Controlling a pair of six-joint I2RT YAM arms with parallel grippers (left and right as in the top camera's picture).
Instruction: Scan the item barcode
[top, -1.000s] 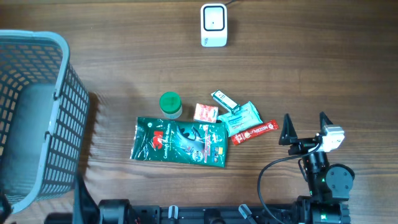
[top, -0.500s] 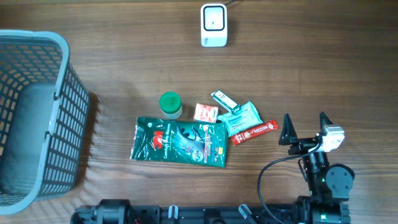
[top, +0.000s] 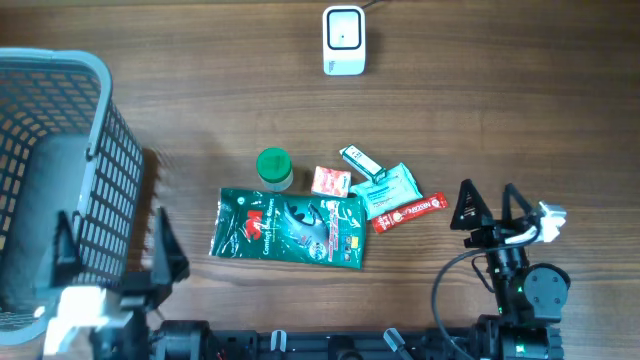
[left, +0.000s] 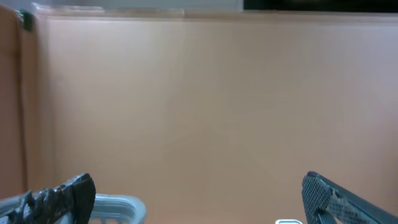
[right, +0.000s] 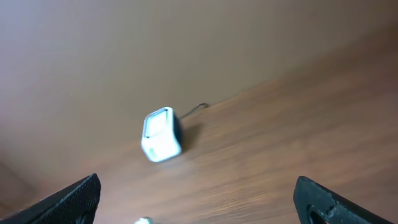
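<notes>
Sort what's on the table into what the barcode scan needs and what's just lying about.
For the job: barcode scanner, green pouch, green-lidded jar, small red box, white packet, teal packet, red sachet.
Lying about: grey plastic basket.

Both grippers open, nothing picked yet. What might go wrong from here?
1. The teal packet, red bar and small orange packet lie crowded together, so the right gripper may drag a neighbour along.
2. The left gripper hangs high above the basket and may knock it on the way down.
3. No barcode is readable from above, so an item may reach the scanner facing the wrong way.
</notes>
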